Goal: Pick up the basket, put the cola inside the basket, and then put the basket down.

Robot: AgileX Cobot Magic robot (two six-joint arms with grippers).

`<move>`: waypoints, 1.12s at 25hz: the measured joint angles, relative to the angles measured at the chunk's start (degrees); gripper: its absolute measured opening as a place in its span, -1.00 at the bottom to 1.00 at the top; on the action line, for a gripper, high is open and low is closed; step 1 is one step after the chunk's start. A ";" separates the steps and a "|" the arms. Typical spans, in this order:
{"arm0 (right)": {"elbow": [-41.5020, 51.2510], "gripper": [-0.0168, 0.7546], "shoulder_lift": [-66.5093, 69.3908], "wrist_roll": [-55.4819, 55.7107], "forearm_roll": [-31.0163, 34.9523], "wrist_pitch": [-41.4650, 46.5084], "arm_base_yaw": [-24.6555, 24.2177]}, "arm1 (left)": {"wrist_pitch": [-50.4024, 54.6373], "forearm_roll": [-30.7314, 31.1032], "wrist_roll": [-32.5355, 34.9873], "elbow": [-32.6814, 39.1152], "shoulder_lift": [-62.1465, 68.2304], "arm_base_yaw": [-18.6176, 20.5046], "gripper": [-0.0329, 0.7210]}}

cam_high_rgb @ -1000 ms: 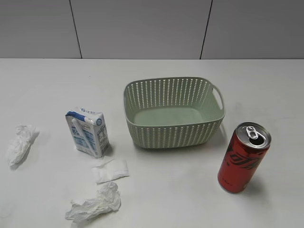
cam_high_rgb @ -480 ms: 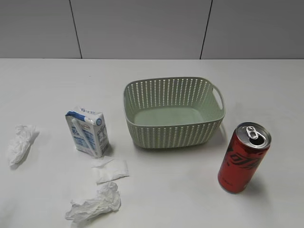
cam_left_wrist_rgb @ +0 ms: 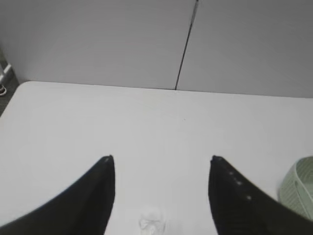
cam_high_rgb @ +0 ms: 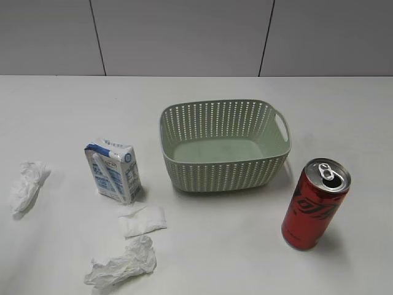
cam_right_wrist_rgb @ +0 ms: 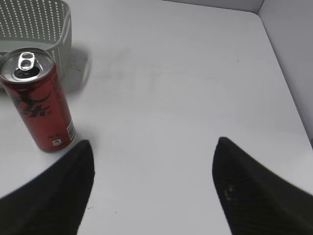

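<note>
The pale sage-green basket (cam_high_rgb: 225, 145) stands empty on the white table in the middle of the exterior view. Its edge shows in the left wrist view (cam_left_wrist_rgb: 299, 185) and in the right wrist view (cam_right_wrist_rgb: 35, 24). The red cola can (cam_high_rgb: 315, 204) stands upright to the right of the basket and nearer the camera. It also shows in the right wrist view (cam_right_wrist_rgb: 39, 100), left of my right gripper. My left gripper (cam_left_wrist_rgb: 161, 159) is open and empty above bare table. My right gripper (cam_right_wrist_rgb: 154, 142) is open and empty. Neither gripper shows in the exterior view.
A blue-and-white milk carton (cam_high_rgb: 113, 170) stands left of the basket. Crumpled white tissues lie at the far left (cam_high_rgb: 26, 185) and at the front left (cam_high_rgb: 123, 263), with a folded one (cam_high_rgb: 143, 221) between. One tissue (cam_left_wrist_rgb: 151, 221) lies under my left gripper.
The crumpled tissue at the far left of the exterior view has not shifted. Nothing else on the table has moved either.
</note>
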 joint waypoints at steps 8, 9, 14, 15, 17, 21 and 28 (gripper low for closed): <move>0.00 0.52 0.00 0.00 0.00 0.00 0.00 | 9.04 -0.17 0.00 -14.65 19.37 -6.79 0.25; 0.00 0.52 0.00 0.00 0.00 0.00 0.00 | 10.24 -0.38 0.00 -16.50 21.61 -7.98 0.24; 0.00 0.52 0.00 0.00 0.00 0.00 0.00 | 13.95 -1.18 -2.50 -25.33 33.70 -13.91 0.20; 0.00 0.52 0.00 0.00 0.00 0.00 0.00 | 15.00 -1.18 -3.43 -26.96 36.20 -15.26 0.20; 0.00 0.52 0.00 0.00 0.00 0.00 0.00 | 17.40 -0.44 -5.80 -29.92 40.71 -17.96 0.20; 0.00 0.52 0.00 0.00 0.00 0.00 0.00 | 23.15 5.48 -13.52 -36.47 49.73 -24.45 0.20; 0.00 0.52 0.00 0.00 0.00 0.08 0.00 | 28.03 9.52 -28.22 -45.15 62.44 -31.87 0.19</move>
